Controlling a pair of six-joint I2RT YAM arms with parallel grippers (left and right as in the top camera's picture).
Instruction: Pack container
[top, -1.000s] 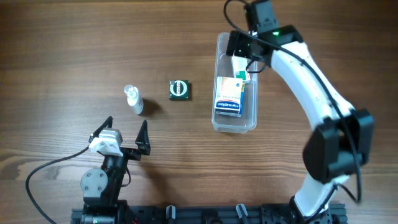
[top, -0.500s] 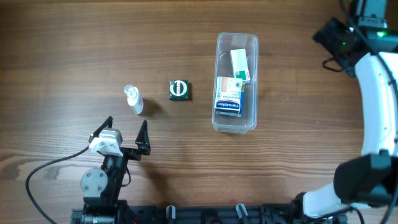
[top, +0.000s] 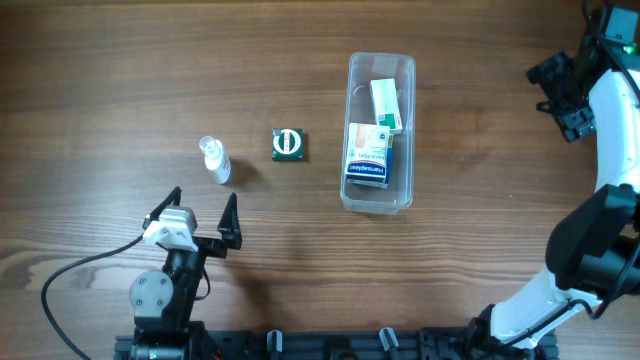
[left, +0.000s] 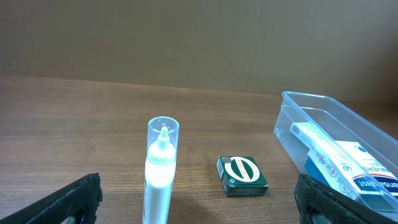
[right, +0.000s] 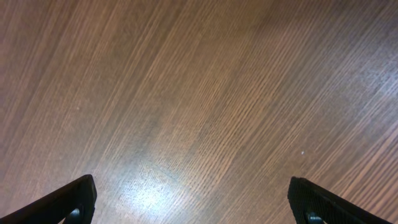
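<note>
The clear plastic container (top: 380, 190) lies in the middle right of the overhead view, long side running front to back. It holds a white and green box (top: 385, 104) and a blue and white box (top: 368, 152). It also shows in the left wrist view (left: 298, 118). A small white bottle (top: 214, 161) and a dark green box (top: 289, 145) lie on the table left of it, also in the left wrist view as the bottle (left: 161, 171) and the green box (left: 242, 175). My left gripper (top: 200, 215) is open and empty near the front. My right gripper (top: 560, 95) is open and empty at the far right, over bare wood.
The wooden table (top: 120, 80) fills the view. The right wrist view shows only bare wood grain (right: 199, 93) between the fingertips. A black cable (top: 70, 275) runs from the left arm's base at the front left.
My right arm has swung away from over the container to the far right edge. A white and green box now lies in the container's back half. The left arm has not moved.
</note>
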